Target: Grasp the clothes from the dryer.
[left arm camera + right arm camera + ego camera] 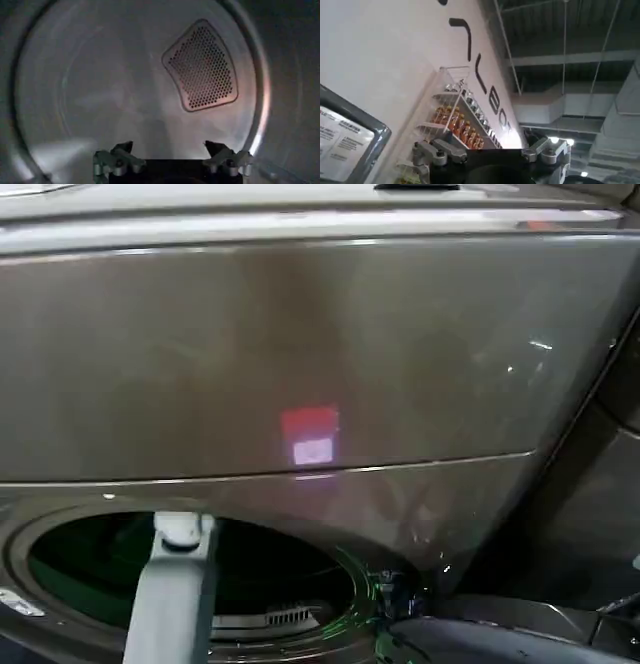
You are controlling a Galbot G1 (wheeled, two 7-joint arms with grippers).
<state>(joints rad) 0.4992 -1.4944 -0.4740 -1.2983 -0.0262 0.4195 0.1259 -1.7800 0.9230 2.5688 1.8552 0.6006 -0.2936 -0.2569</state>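
Head view: the dryer (320, 354) stands close in front, its bronze-grey panel taking most of the frame, with a red and white patch, label or reflection, low on the panel. The porthole (190, 574) is open at lower left. The left arm (175, 594) reaches down through the opening into the dark drum. At lower right sits the rim of the swung-open door (500, 634). No clothes can be made out through the opening from here.

Left wrist view: the left claw (170, 152) is inside the drum, jaws spread wide with nothing between them. Ahead is the bare metal back wall (110, 95) with a perforated vent plate (202, 65). A pale patch at the drum's lower edge is too indistinct to name. No yellow-green or navy fabric is seen in this stretch of the drum.

Right wrist view: the right claw (492, 150) is parked away from the dryer, jaws apart and empty, aimed up at a white wall with lettering, a clear rack of bottles (460, 125) and the ceiling.

Judgement: door open and reach into the drum done; nothing gripped. Where the clothes lie cannot be told. Left: locate a bundle, close on it, withdraw.
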